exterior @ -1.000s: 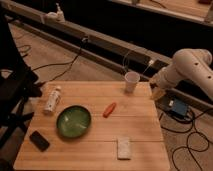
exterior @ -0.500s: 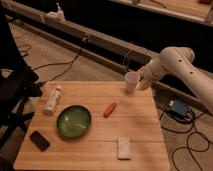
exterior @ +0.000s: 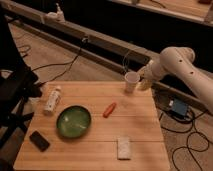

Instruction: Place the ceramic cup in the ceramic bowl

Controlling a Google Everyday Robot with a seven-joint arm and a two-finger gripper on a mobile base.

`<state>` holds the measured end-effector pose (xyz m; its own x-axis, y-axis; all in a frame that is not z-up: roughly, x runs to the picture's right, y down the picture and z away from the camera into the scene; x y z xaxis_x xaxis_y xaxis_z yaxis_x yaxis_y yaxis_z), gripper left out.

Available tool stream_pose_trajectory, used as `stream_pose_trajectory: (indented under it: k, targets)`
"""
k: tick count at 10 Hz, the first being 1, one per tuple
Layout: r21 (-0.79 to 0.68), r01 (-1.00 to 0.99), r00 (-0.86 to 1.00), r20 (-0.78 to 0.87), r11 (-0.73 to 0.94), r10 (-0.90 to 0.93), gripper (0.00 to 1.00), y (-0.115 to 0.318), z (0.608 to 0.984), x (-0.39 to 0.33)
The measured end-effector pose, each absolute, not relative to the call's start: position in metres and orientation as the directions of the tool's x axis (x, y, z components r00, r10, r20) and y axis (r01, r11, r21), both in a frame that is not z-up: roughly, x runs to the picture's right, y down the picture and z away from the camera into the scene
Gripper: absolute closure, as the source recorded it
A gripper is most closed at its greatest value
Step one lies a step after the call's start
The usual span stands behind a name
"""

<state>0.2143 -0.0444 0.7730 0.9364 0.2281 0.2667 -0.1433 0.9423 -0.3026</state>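
The ceramic cup (exterior: 131, 80) is small, white and tapered. It stands upright at the far right edge of the wooden table (exterior: 95, 150). The gripper (exterior: 143, 80) is at the end of the white arm (exterior: 175, 62), right beside the cup on its right, above cup height. The ceramic bowl (exterior: 73, 121) is green, round and shallow. It sits empty on the left half of the table, well away from the cup.
A white labelled bottle (exterior: 52, 100) lies left of the bowl. A black phone (exterior: 39, 140) lies at the front left. A small red-orange object (exterior: 109, 109) lies mid-table and a pale rectangular pad (exterior: 123, 147) near the front. A blue box (exterior: 177, 107) and cables lie on the floor at the right.
The arm has swung left from beyond the table's right edge, bringing the gripper up next to the cup. The cup and the other objects have not moved.
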Motion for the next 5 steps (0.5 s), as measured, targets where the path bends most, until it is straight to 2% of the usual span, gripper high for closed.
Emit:
stream_pose_trajectory:
  k: [5]
  targets:
    - [-0.305, -0.348, 0.841, 0.317, 0.887, 0.438, 0.35, -0.071, 0.837, 0.219]
